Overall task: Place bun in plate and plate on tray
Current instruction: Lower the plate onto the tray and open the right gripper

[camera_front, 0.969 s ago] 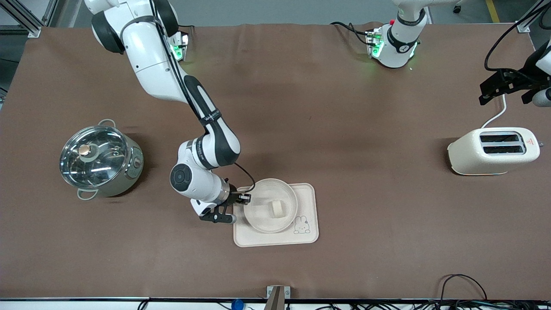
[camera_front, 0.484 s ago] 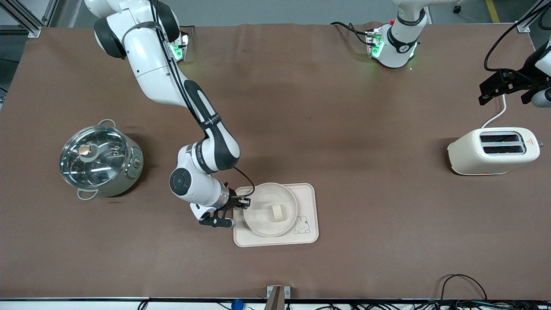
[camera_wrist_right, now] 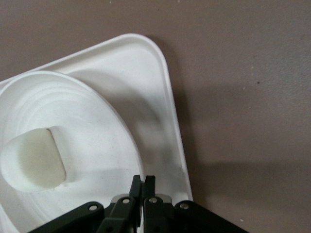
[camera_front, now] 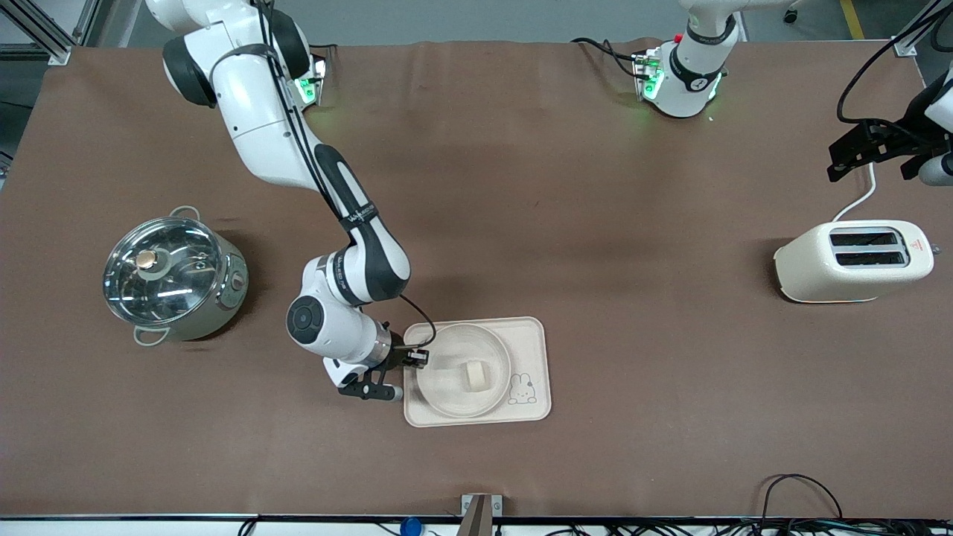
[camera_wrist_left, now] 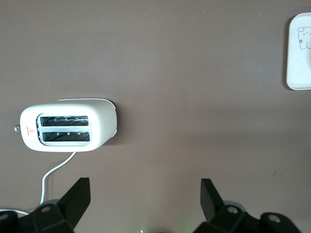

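The round off-white plate (camera_front: 447, 388) lies within the cream rabbit tray (camera_front: 530, 344), on it or just above it; I cannot tell which. The pale bun (camera_front: 475, 374) sits in the plate. My right gripper (camera_front: 421, 357) is shut on the plate's rim at the edge toward the right arm's end. The right wrist view shows the gripper (camera_wrist_right: 143, 179) pinching the rim, with the plate (camera_wrist_right: 92, 124), the bun (camera_wrist_right: 33, 160) and the tray (camera_wrist_right: 146, 73). My left gripper (camera_front: 882, 152) waits open and empty in the air above the toaster end; its wrist view shows it (camera_wrist_left: 146, 194) the same.
A cream toaster (camera_front: 852, 260) stands toward the left arm's end and shows in the left wrist view (camera_wrist_left: 68, 126). A steel pot with a glass lid (camera_front: 171, 279) stands toward the right arm's end. Cables hang along the table's near edge.
My right gripper has carried the plate with the bun a little toward the right arm's end over the tray. The left arm has not moved.
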Motion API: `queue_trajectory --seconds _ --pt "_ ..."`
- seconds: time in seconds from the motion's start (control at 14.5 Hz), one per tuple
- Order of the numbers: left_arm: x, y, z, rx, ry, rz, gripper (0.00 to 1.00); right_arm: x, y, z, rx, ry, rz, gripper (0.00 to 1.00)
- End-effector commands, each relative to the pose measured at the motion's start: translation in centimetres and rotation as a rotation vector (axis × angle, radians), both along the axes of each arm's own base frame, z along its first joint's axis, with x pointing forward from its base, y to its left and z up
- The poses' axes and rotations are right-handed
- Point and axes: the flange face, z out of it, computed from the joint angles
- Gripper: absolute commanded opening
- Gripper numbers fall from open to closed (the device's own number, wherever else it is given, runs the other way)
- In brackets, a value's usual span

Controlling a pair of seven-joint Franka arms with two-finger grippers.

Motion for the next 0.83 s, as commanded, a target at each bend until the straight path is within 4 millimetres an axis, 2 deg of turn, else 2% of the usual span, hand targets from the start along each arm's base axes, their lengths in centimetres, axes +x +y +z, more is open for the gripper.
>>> queue_trajectory --seconds 0.0,0.07,0.35,0.55,0.76 --pt "-0.3 0.1 0.1 -0.02 0.01 -0.015 1.0 0.8 -0.3 0.3 0.009 -0.005 -0.006 0.0" --pt "-0.4 0.1 0.1 -0.02 0.013 -0.015 1.0 0.8 -0.2 0.2 0.008 -0.003 -0.006 0.0" --pt "-0.4 0.1 0.2 -0.02 0.012 -0.015 1.0 -0.7 2.7 0.3 0.005 0.016 -0.019 0.01" --pt "-0.4 0.1 0.1 -0.02 0.013 -0.015 1.0 -0.8 2.7 0.0 -0.003 0.017 -0.015 0.04" --pt "-0.3 -0.1 0.0 -0.02 0.015 -0.02 1.0 -0.7 2.6 0.2 -0.003 0.014 -0.016 0.46"
